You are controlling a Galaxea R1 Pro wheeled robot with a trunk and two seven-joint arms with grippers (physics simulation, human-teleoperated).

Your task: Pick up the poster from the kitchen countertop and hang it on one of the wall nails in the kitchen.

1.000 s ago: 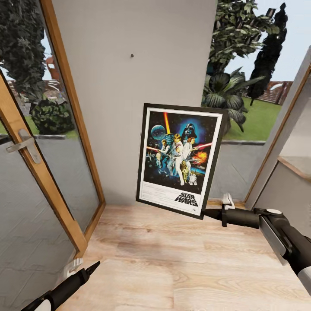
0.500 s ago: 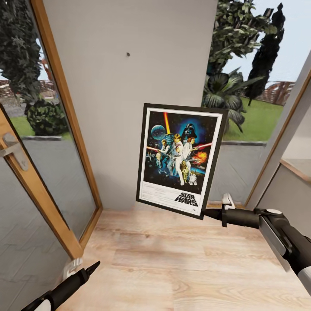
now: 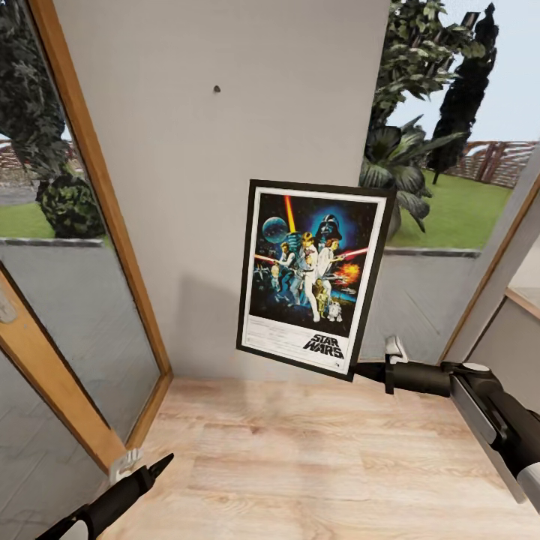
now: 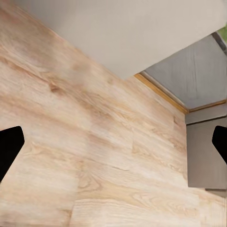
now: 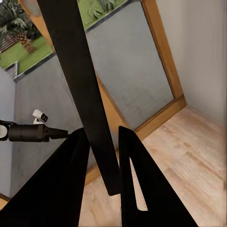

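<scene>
Two arms show over the pale wood floor (image 3: 300, 465). One, the right gripper (image 3: 358, 369), is clamped on the lower right corner of the poster (image 3: 313, 276), holding it upright and slightly tilted in front of the grey wall (image 3: 225, 187), below and right of a wall nail (image 3: 217, 88). Its fingers (image 5: 137, 179) pinch the frame's edge. The left gripper (image 3: 150, 469) hangs low with its fingers spread, holding nothing.

We are seeing the poster (image 3: 311, 277) hanging upright in the air with a slight tilt — a portrait print in a thin black frame with a white border, colourful characters on dark blue and a black "STAR WARS" logo at the bottom. It is facing us, its lower right corner pinched — in the right wrist view its black frame edge (image 5: 80, 85) is showing edge-on.
</scene>
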